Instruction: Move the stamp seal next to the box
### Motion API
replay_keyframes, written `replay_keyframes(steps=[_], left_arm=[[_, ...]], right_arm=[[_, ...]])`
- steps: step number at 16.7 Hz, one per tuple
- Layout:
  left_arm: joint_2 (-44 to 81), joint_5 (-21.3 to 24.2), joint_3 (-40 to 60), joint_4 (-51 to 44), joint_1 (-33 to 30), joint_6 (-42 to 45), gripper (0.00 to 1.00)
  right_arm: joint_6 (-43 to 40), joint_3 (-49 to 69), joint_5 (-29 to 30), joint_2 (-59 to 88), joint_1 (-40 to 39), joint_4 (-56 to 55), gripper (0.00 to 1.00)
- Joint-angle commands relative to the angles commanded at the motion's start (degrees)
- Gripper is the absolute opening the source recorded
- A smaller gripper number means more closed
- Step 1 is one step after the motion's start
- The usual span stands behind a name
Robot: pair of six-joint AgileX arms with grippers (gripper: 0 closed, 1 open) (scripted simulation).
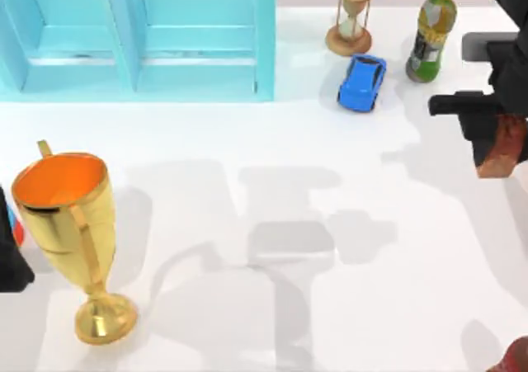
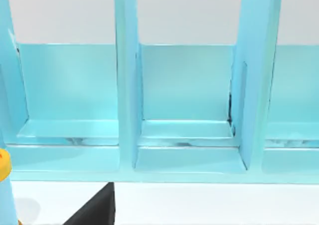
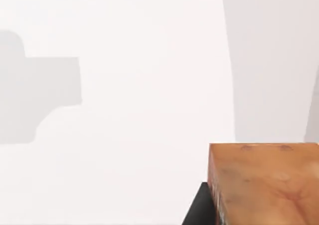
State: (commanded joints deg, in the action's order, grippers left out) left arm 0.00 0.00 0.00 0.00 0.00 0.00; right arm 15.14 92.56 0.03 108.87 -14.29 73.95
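The stamp seal [image 1: 506, 153], a small reddish-brown mottled block, hangs at the table's right edge with my right gripper [image 1: 493, 141] shut on it. In the right wrist view the seal's orange-brown face [image 3: 264, 185] fills a corner above the white table, with one black finger [image 3: 197, 212] beside it. The box [image 1: 140, 34], a light blue open case split by upright dividers, stands at the back left, far from the seal. Its compartments [image 2: 187, 110] face the left wrist camera. My left arm [image 1: 10, 265] is parked at the left edge.
A gold trophy [image 1: 74, 232] with an orange inside stands front left. A blue toy car [image 1: 362, 82], an hourglass [image 1: 352, 17] and a green bottle [image 1: 431, 34] sit at the back right. A dark red object [image 1: 516, 357] shows at the front right corner.
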Motion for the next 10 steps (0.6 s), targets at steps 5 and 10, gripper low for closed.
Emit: replay_keyframes(steps=[5,10], left_arm=[[0.0,0.0,0.0,0.0,0.0,0.0,1.0],[0.0,0.0,0.0,0.0,0.0,0.0,1.0]], right_arm=[[-9.3,1.85,-0.04,-2.85,9.27,4.38,0.0],[-9.31,1.81,-0.08,-2.62,9.22,4.15,0.0]])
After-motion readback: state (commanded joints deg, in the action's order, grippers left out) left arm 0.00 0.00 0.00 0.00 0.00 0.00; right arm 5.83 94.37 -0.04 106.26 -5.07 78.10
